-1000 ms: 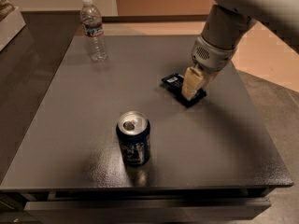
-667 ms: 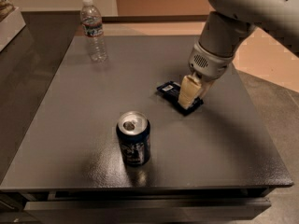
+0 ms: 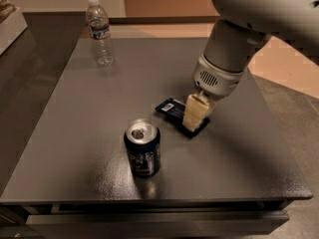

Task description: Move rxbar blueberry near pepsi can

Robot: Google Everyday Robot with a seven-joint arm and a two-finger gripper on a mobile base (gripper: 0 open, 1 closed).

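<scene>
The rxbar blueberry [image 3: 170, 107], a flat dark navy bar with pale lettering, lies low over the dark grey table [image 3: 65, 133], right of the middle. My gripper [image 3: 193, 117] comes down from the upper right and is shut on the bar's right half, and its cream fingers [image 3: 192, 112] hide that part. The pepsi can [image 3: 142, 148], dark blue with a silver top, stands upright to the front left of the bar, a short gap away.
A clear plastic water bottle [image 3: 99, 33] stands upright at the table's far left corner. A pale box edge [image 3: 10, 24] shows at the far left, off the table. The table's front edge [image 3: 149, 199] runs just in front of the can.
My gripper has moved left and toward the front with the bar in it, closing the gap to the can. The can and bottle have not moved.
</scene>
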